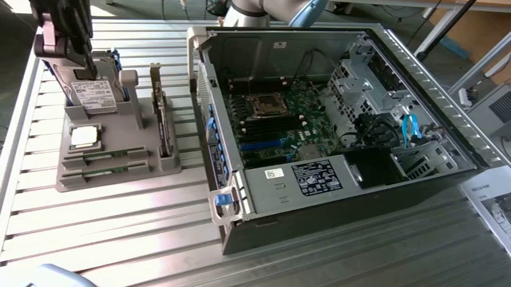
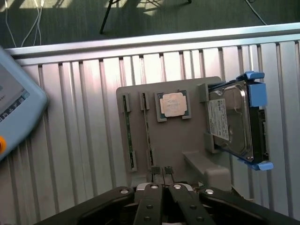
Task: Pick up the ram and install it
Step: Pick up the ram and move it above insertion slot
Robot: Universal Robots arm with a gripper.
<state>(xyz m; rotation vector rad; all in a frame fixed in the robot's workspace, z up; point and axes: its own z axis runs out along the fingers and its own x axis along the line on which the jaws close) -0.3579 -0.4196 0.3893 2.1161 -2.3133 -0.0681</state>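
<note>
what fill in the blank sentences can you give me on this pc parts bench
1. The grey holder has ____ ram sticks seated in its slots.
2. The hard drive sits in rails coloured ____.
3. The claw is ____ and holds nothing.
4. The processor chip lies between the ram sticks and the ____ drive.

Missing words: two; blue; shut; hard.
</note>
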